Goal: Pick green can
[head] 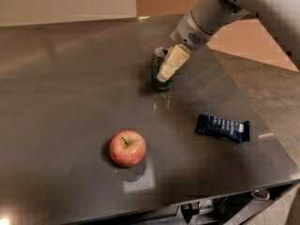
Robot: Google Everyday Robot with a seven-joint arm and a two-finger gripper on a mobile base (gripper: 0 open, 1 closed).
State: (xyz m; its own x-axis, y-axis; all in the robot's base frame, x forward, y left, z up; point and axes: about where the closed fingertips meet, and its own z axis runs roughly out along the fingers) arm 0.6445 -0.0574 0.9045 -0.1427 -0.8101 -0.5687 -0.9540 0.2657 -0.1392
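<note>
The green can point(156, 70) stands upright on the dark grey table point(70, 78), at the middle back. It is dark green with a silver top. My gripper point(166, 74) comes down from the upper right on a grey and white arm point(211, 13). Its cream-coloured tip lies over the right side of the can and hides that part. I cannot tell whether it touches the can, but it does not hold it.
A red apple point(127, 148) sits front and centre on the table. A dark blue snack packet point(222, 127) lies flat at the right, near the table's right edge. The front edge runs along the bottom, with dark machinery point(220, 207) below it.
</note>
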